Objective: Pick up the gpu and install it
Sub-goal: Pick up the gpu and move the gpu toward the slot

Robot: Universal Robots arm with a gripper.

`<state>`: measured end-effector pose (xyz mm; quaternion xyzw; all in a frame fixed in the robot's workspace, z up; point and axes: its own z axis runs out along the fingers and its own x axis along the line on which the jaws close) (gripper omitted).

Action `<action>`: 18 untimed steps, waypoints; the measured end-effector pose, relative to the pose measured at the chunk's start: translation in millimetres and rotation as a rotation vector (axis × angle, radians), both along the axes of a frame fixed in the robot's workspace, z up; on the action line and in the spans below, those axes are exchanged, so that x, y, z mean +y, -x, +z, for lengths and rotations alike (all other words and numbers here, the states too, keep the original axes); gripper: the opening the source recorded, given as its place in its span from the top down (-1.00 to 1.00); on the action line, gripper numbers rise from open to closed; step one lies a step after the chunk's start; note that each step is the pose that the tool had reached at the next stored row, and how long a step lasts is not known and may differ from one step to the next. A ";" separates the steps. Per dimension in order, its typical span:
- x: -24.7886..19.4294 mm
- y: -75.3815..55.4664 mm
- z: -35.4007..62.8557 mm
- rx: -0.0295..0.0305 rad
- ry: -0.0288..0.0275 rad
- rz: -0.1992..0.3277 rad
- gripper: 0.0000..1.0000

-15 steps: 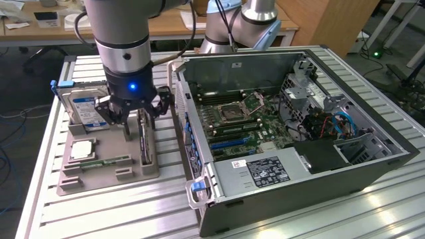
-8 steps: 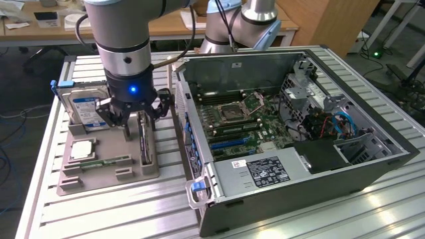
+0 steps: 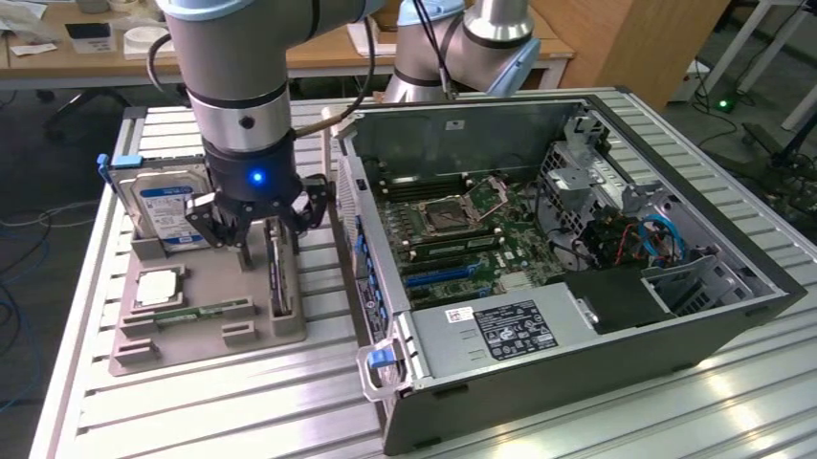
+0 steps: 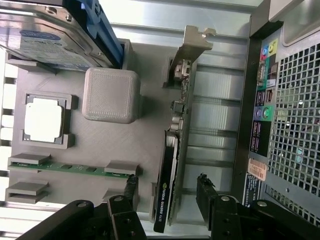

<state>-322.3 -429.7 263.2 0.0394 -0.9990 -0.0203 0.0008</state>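
The tool stands released, jaws straddling the gpu — set on edge along the edge of the holder nearest the computer case, apparently so the jaws can flank it.

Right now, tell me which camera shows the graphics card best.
The wrist view: the graphics card stands on edge, its length and bracket visible, flanked by the open gripper. The exterior view gives its thin dark edge below the gripper.

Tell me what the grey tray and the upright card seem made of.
The tray looks like matte grey plastic, probably 3D-printed: its surfaces show a fine layered texture. The gpu seems a dark circuit board with black plastic casing; its bracket looks like pale metal, with a dull sheen.
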 end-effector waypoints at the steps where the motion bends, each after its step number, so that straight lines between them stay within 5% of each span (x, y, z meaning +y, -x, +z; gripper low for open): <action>1: 0.0 0.0 -0.7 0.0000 0.0000 0.000 -0.18; 18: 0.0 0.0 -13.7 -0.0001 0.0000 -0.001 -0.18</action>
